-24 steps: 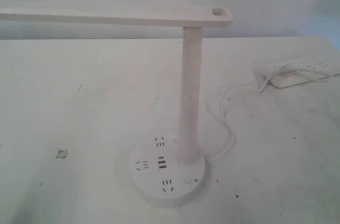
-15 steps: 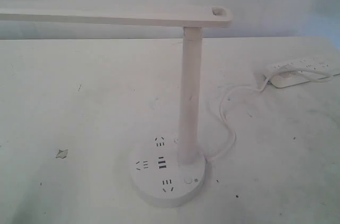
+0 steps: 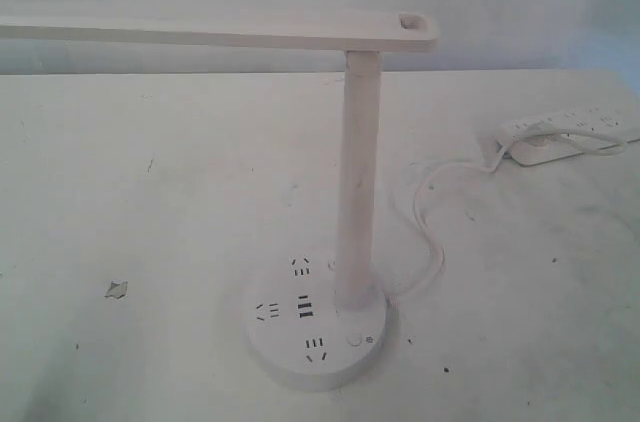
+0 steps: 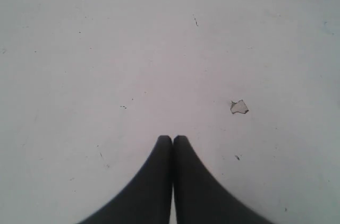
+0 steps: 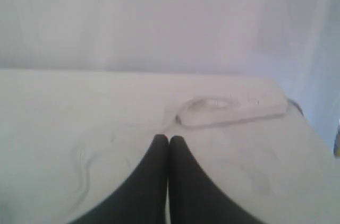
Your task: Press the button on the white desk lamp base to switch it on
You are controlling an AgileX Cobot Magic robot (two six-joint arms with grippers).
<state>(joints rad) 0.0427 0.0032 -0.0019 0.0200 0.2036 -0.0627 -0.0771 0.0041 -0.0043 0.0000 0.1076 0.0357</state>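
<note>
Button (image 3: 354,340): small round, grey ring, on top of the white desk lamp base (image 3: 278,350), on the part of the disc facing the bench's near edge, just beside the foot of the column (image 3: 358,182). Nothing touching it. Tiny sun mark (image 3: 370,340) right next to it. Same disc top carries three sets of dark socket slots (image 3: 266,312) and USB slots (image 3: 305,310) in the middle.

Base sits flat on the bench (image 3: 150,202), close to the near edge, about mid-width. White desk lamp (image 3: 352,242) stands upright; its long flat arm (image 3: 200,30) runs level toward the left edge. White cable (image 3: 432,237) loops from behind the base to a power strip (image 3: 572,132) lying near the far right corner. Small chip (image 3: 117,289) in the bench surface, left of the base, well apart from it.

Left gripper (image 4: 172,138): dark fingers pressed together, nothing between them, over bare bench with the chip near. Right gripper (image 5: 168,138): fingers also pressed together, empty, pointing toward the power strip at the far right corner. Neither tip touches the bench.
</note>
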